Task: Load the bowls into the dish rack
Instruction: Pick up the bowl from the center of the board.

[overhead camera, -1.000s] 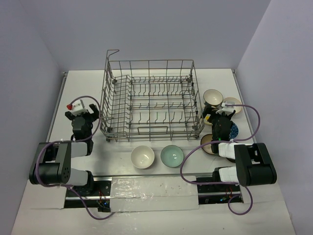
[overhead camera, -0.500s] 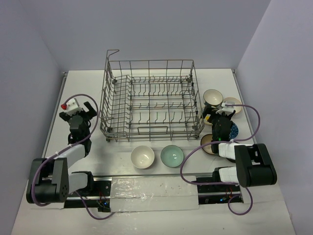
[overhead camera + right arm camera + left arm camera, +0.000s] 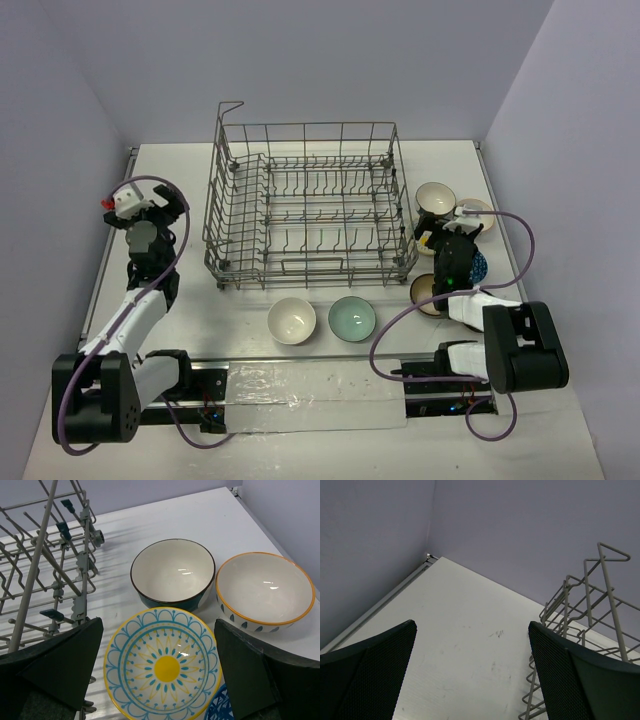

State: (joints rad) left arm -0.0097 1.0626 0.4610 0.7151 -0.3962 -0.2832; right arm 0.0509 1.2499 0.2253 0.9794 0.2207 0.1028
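- The left end effector (image 3: 472,625) has just swung off. A second ago it sat by the near-left corner of the rack (image 3: 305,262). Now it's lifted and out by the left edge of the counter (image 3: 450,160), looking at the far-left corner. Its fingers are spread wide with nothing between them.
- So that arm isn't closing in on any bowl, I'd say. The cream bowl (image 3: 292,320) and green bowl (image 3: 352,319) sit on the counter just near of the rack, well apart from it.
- The right end effector (image 3: 159,625) has barely budged. It's parked over the bowl cluster right of the rack, fingers also wide apart and empty.
- Right under it is the yellow-and-blue bowl (image 3: 162,667), sitting between the fingers in the wrist view.
- The dark-rimmed bowl (image 3: 172,572) is just beyond that one, and the orange-rimmed bowl (image 3: 265,592) is beside it on the right.
- The rack has no bowls in it, so loading hasn't really started. My guess is the right arm goes first and drops onto the yellow-and-blue bowl.
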